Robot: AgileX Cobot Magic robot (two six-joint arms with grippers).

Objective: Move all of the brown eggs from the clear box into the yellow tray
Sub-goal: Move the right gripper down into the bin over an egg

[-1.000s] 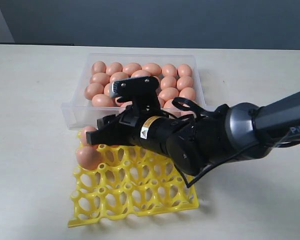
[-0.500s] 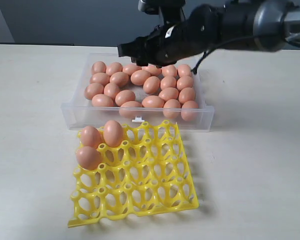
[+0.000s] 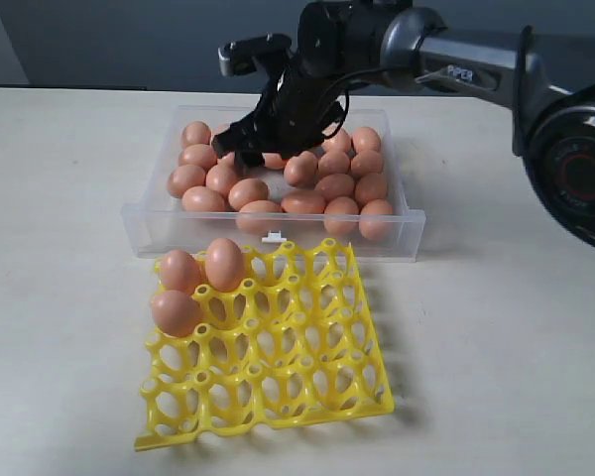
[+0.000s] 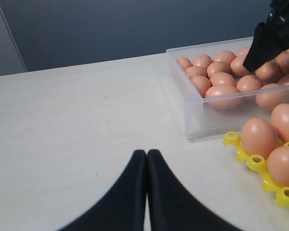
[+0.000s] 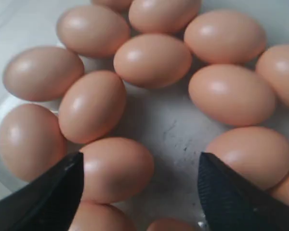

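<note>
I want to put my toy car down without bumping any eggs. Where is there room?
The table is bare left of the box and tray, and right of them too. Most tray cups are free; only three eggs sit in its back left corner. The box is crowded with eggs, with the right gripper over it.

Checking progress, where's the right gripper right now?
Exterior view: the right gripper hangs open over the clear box, above brown eggs left of its middle.

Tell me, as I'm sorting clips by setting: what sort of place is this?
Probably a robotics lab bench, not a kitchen: a bare pale tabletop, a plain grey wall behind, and a robot arm over a clear box of brown eggs.
</note>
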